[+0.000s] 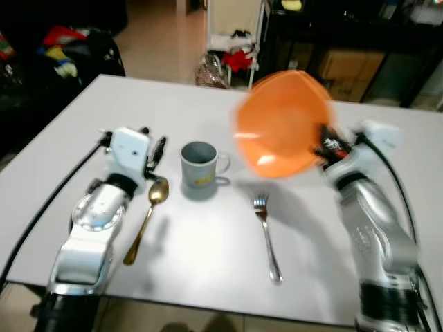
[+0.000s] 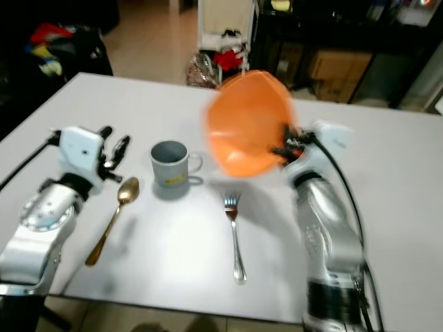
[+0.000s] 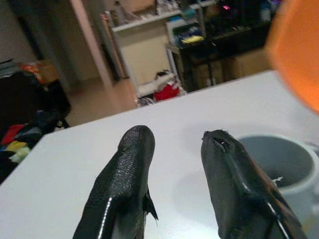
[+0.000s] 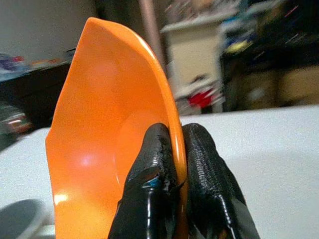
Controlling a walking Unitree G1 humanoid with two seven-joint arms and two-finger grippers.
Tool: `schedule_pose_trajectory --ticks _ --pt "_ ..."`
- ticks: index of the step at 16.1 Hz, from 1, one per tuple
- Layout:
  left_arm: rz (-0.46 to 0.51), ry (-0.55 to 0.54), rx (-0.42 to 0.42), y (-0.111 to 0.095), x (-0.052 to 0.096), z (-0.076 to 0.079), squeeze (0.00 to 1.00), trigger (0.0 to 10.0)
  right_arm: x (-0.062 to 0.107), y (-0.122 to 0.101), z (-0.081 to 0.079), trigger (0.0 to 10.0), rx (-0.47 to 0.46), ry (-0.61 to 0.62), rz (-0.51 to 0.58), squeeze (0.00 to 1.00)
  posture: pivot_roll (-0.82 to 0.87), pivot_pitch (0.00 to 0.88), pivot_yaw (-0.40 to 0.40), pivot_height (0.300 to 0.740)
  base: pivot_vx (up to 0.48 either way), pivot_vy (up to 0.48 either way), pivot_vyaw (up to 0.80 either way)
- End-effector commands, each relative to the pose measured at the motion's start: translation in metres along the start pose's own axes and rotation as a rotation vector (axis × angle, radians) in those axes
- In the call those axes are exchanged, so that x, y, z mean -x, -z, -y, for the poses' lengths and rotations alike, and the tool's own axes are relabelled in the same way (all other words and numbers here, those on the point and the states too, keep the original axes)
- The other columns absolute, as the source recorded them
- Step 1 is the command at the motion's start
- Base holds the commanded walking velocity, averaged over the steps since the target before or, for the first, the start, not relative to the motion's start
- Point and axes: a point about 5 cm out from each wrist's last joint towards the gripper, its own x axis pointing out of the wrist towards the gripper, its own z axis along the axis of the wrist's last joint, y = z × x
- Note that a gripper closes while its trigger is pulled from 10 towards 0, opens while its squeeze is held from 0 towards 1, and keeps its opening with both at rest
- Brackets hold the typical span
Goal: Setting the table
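An orange bowl [image 1: 284, 123] hangs tilted on its edge above the white table [image 1: 208, 242], blurred by motion. My right gripper [image 4: 177, 149] is shut on the bowl's rim [image 4: 172, 119]. Below it lies a silver fork [image 1: 267, 235]. A grey mug [image 1: 199, 166] stands left of the fork, and a gold spoon [image 1: 147, 218] lies left of the mug. My left gripper [image 3: 174, 149] is held well above the table beside the spoon's bowl, open, with nothing between its fingers.
Beyond the table's far edge are dark shelving [image 1: 346, 41], a white cabinet [image 1: 235, 17] and red cloth items [image 1: 239, 59] on the floor. A dark heap with coloured clothes [image 1: 62, 52] sits at far left. Bare table surface lies between spoon and fork.
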Motion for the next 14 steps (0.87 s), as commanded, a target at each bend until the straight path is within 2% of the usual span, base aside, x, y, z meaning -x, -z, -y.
schedule_pose_trajectory --ticks 1,3,7,9,10,11,14 --pt "0.011 0.043 -0.003 -0.002 0.000 0.006 0.00 10.0 0.001 -0.005 0.011 10.0 -0.027 0.035 -0.005 0.00 0.16 0.000 -0.025 0.740 0.000 0.000 0.00" --pt "0.025 0.165 -0.015 -0.007 0.001 0.013 0.00 10.0 -0.014 -0.012 0.026 10.0 -0.166 0.040 -0.066 0.00 0.15 0.000 -0.014 0.740 0.000 0.000 0.00" --pt "0.019 0.277 -0.041 -0.010 0.005 0.015 0.00 10.0 -0.022 -0.018 0.044 10.0 -0.301 0.069 -0.140 0.00 0.15 0.000 -0.017 0.740 0.000 0.000 0.00" --pt "0.013 0.295 -0.043 -0.009 0.006 0.015 0.00 10.0 -0.022 -0.015 0.047 10.0 -0.317 0.080 -0.175 0.00 0.15 0.000 -0.018 0.740 0.000 0.000 0.00" --pt "-0.008 0.345 -0.052 -0.007 0.009 0.018 0.00 10.0 -0.024 -0.006 0.051 10.0 -0.351 0.115 -0.254 0.00 0.15 0.000 -0.018 0.740 0.000 0.000 0.00" --pt "-0.023 0.389 -0.059 -0.007 0.011 0.021 0.00 10.0 -0.028 -0.001 0.054 10.0 -0.385 0.139 -0.287 0.00 0.15 0.000 -0.019 0.740 0.000 0.000 0.00" --pt "-0.064 0.490 -0.067 -0.004 0.019 0.027 0.00 10.0 -0.038 0.004 0.054 10.0 -0.493 0.142 -0.304 0.00 0.16 0.000 -0.023 0.740 0.000 0.000 0.00"
